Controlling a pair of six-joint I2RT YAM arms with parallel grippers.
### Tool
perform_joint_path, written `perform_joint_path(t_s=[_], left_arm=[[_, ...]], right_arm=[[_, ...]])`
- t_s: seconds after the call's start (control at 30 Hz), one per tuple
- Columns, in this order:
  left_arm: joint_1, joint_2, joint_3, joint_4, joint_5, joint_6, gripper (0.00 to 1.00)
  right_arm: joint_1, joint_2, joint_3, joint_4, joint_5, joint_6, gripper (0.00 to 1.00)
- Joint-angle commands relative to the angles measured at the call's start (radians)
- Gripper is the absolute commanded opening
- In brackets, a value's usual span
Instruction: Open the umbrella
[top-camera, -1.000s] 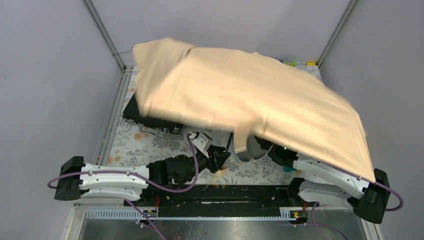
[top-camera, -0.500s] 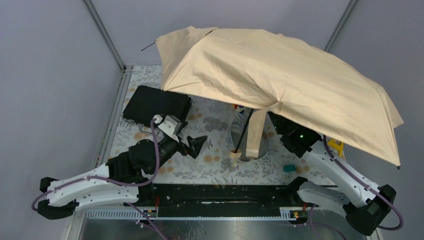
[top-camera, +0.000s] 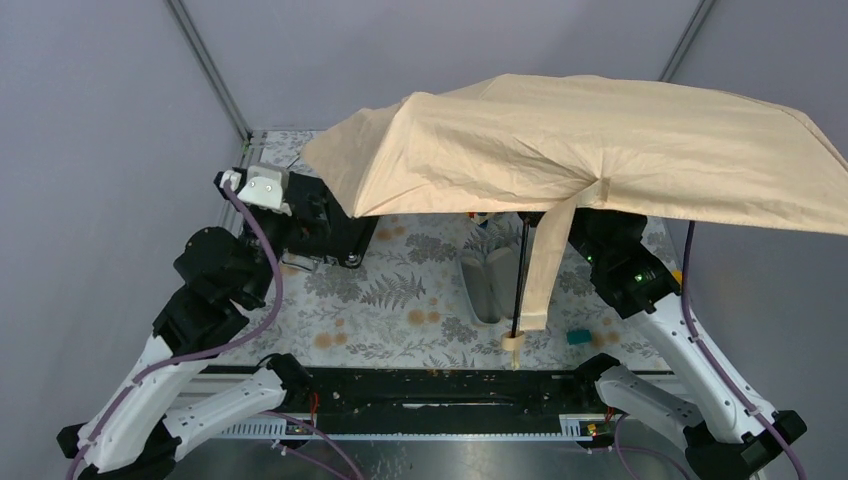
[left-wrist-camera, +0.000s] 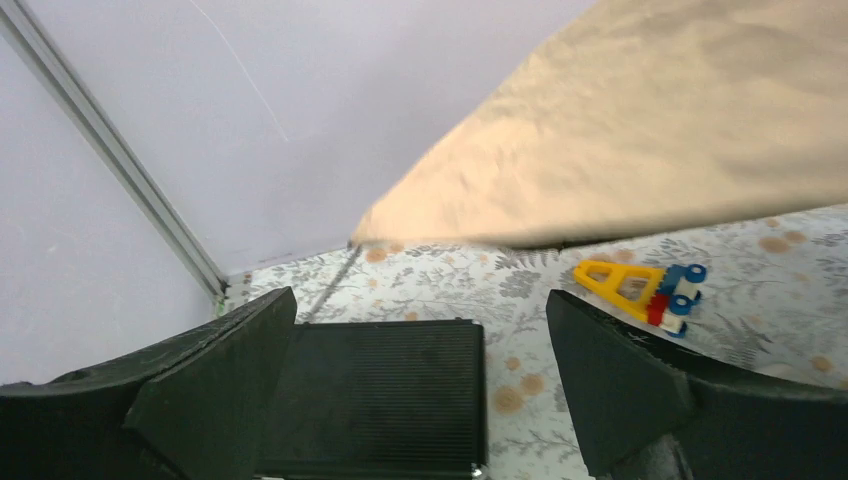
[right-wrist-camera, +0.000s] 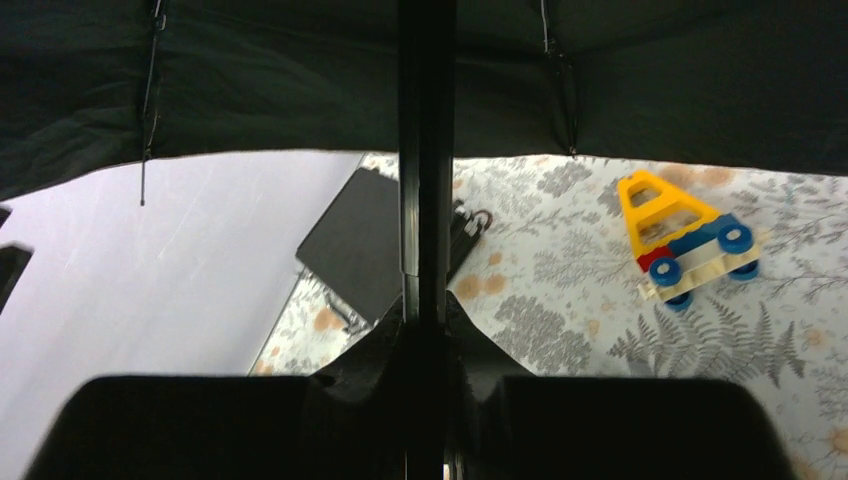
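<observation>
- Pale grey walls (top-camera: 120, 150) w/ metal corner posts (top-camera: 208, 70); table (top-camera: 400, 300) has a floral-print cover.
- Umbrella (top-camera: 600, 150) is open. Its peach-tan canopy is spread above the far and right part of the table, reaching past the right edge.
- Canopy underside is black w/ thin ribs in the right wrist view (right-wrist-camera: 250, 70).
- Thin dark shaft (top-camera: 519, 275) runs from under the canopy toward the near side. Cream knob handle (top-camera: 512, 343) sits at its low end, near the table's near edge, about centre.
- Tan closure strap (top-camera: 545, 270) dangles from the canopy edge just right of the shaft.
- Right gripper (right-wrist-camera: 424, 330) is clamped around the shaft, jaws tight on both sides. From above its fingers are hidden under the canopy.
- Left gripper (left-wrist-camera: 415, 380) is raised at far left, jaws spread fully wide w/ nothing between them.
- Black case (top-camera: 345, 235) lies flat at far left, below the left gripper and partly under the canopy edge.
- Grey sleeve (top-camera: 487, 285) is on the table just left of the shaft.
- Toy car (right-wrist-camera: 685, 240), yellow w/ blue wheels, is at the far side under the canopy.
- Small teal block (top-camera: 577, 337) is near right, by the right arm.
</observation>
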Motion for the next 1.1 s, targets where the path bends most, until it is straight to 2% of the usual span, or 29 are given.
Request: perform_joint_path(t_s=[0.0,0.13,0.23,0.33,0.53,0.63,0.67,0.77,0.8,0.97,1.07], left_arm=[[0.088,0.055,0.034,0.070,0.119,0.077,0.99],[0.108,0.018,-0.029,0.129,0.234,0.123,0.97],[0.117,-0.016,-0.087,0.204,0.235,0.144,0.77],[0.123,-0.028,-0.102,0.220,0.259,0.158,0.51],[0.127,-0.012,-0.112,0.266,0.270,0.178,0.55],[0.131,0.005,-0.102,0.271,0.289,0.179,0.48],[0.131,0.010,-0.103,0.275,0.292,0.183,0.40],[0.135,0.017,-0.111,0.296,0.270,0.197,0.06],[0.137,0.017,-0.116,0.301,0.245,0.195,0.00],[0.141,-0.033,-0.166,0.286,0.112,0.165,0.00],[0.140,-0.086,-0.208,0.252,0.070,0.143,0.00]], right_arm=[[-0.004,-0.036,0.028,0.029,-0.122,0.018,0.00],[-0.005,-0.044,0.034,0.022,-0.134,0.017,0.00],[-0.004,-0.042,0.037,0.023,-0.147,0.018,0.00],[-0.005,-0.040,0.036,0.021,-0.155,0.020,0.00],[-0.004,-0.036,0.032,0.018,-0.174,0.023,0.00],[-0.004,-0.039,0.029,0.011,-0.175,0.021,0.00],[-0.004,-0.039,0.027,0.010,-0.173,0.019,0.00],[-0.004,-0.043,0.017,0.007,-0.156,0.018,0.00],[-0.004,-0.044,0.015,0.007,-0.141,0.018,0.00],[-0.004,-0.060,-0.002,0.040,0.070,-0.006,0.00],[-0.004,-0.056,-0.027,0.143,0.234,-0.041,0.00]])
